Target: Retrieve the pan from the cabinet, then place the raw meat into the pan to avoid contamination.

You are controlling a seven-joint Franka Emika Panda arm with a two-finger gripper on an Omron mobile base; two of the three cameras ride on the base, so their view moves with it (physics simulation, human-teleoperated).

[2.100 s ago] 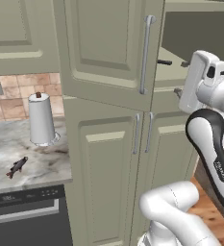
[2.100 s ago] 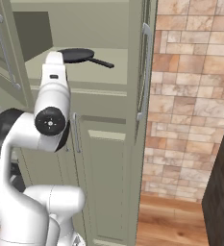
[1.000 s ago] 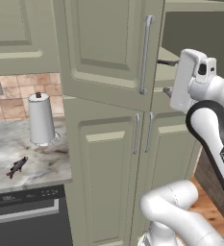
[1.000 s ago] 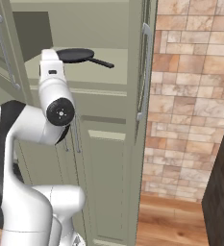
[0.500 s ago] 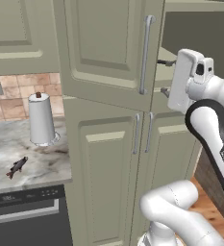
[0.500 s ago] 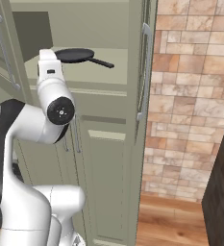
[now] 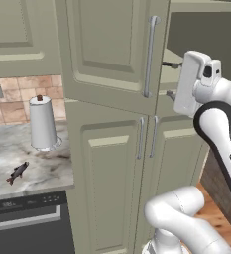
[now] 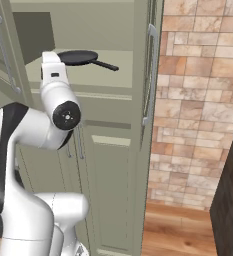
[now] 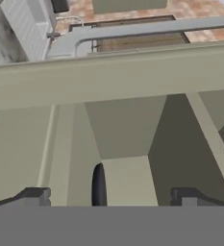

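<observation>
1. Two dark finger tips of the robot's claw point(image 9: 111, 196) stand wide apart with nothing between them. The claw is up by the open top part of the tall sage-green cabinet point(image 8: 113, 165) with long silver bar handles.
2. Inside that cabinet, the round, flat, dark grey-black frying pan point(image 8: 78, 57) sits on a pale green shelf. Its thin black handle sticks out to the right. From the hand view, a dark rounded edge point(image 9: 98, 185) shows low between the finger tips.
3. The top cabinet doors are swung open, and the lower doors are shut.
4. To the left of the cabinet is a grey marble counter point(image 7: 37, 166).
5. On the counter lies the tiny dark grey-brown fish point(image 7: 17, 172) near the front edge.
6. A white paper-towel roll point(image 7: 42, 122) stands upright farther back, apart from the fish.
7. Below the counter is a dark dishwasher front point(image 7: 28, 225).
8. A tan brick wall point(image 8: 198, 105) is to the right of the cabinet, and the floor is brown wood point(image 8: 178, 235).
</observation>
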